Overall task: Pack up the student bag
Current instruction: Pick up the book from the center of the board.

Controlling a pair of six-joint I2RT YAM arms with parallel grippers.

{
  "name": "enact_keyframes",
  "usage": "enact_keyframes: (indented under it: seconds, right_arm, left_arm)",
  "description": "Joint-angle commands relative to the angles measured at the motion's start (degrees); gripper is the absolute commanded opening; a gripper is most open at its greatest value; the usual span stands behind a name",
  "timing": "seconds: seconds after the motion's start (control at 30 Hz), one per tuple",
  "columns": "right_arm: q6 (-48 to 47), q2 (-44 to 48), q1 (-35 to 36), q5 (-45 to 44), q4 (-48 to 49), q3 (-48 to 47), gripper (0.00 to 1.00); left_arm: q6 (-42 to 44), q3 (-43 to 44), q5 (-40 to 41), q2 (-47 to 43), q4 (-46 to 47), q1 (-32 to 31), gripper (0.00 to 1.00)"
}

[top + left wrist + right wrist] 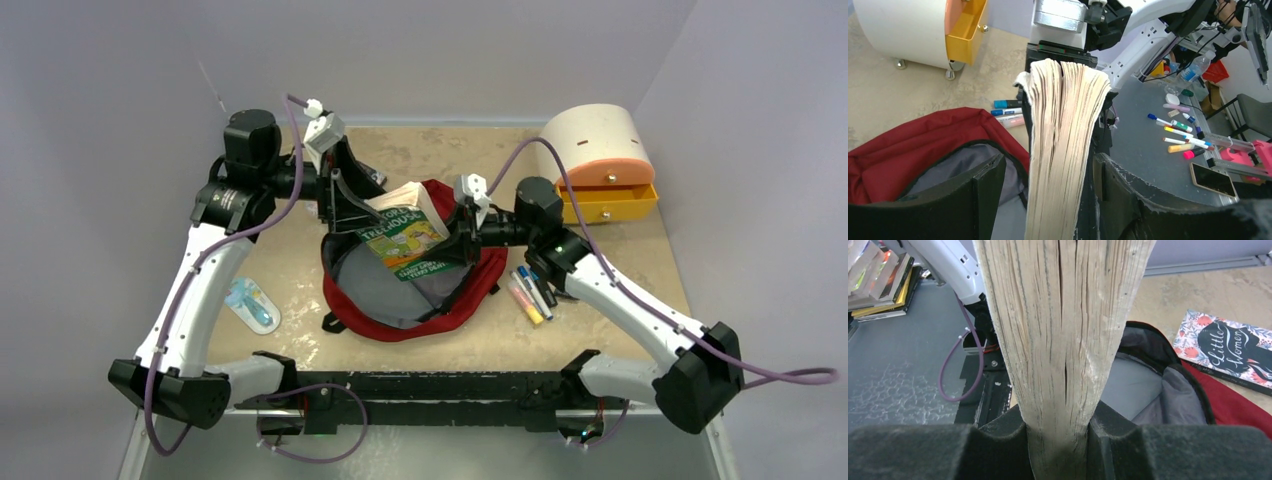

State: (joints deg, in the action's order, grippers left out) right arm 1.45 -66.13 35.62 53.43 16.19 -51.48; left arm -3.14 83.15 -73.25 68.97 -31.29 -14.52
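Beige tabletop (620, 260), top view: the student bag (400, 310) sits open at centre with the book (405, 240) held over its mouth, markers (530, 292) at its 3 o'clock. Left wrist view: the left gripper (1048, 172) straddles the book, jaws apart, student bag at 9 o'clock. Right wrist view: the right gripper (1058, 432) clamps the book, student bag at 3 o'clock.

The paperback (1063, 340) runs off the top edge, cover unseen, hiding part of the bag (1148, 385); the flowered book (1228, 352) is cut off at the right.
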Motion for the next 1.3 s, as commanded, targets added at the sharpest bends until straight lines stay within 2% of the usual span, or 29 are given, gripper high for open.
enact_keyframes:
  seconds: [0.0, 0.3, 0.5, 0.63, 1.03, 1.27]
  right_arm:
    - [-4.5, -2.7, 0.1, 3.5, -5.0, -8.9, 0.00]
    - [-7.9, -9.3, 0.0, 6.5, -15.4, -14.9, 0.00]
    - [-18.9, -16.0, 0.0, 8.5, -33.1, -24.1, 0.00]
    - [-24.3, -18.6, 0.0, 7.6, -40.6, -28.4, 0.00]
    - [-27.6, -17.7, -0.9, 1.9, -50.1, -31.3, 0.00]
    - [-25.8, -17.4, -1.8, 0.8, -52.8, -31.6, 0.00]
  left_arm:
    - [5.1, 2.4, 0.3, 1.8, -3.6, -1.4, 0.63]
    - [11.2, 3.8, 10.2, 3.5, -10.8, -4.2, 0.56]
    - [13.1, 3.8, 12.7, 4.0, -12.8, -5.3, 0.49]
    - [13.7, 2.3, 14.0, 3.2, -13.1, -6.6, 0.47]
    - [11.7, -3.8, 12.5, -0.1, -11.8, -8.0, 0.44]
    - [11.7, -5.2, 11.5, 0.0, -11.5, -9.0, 0.46]
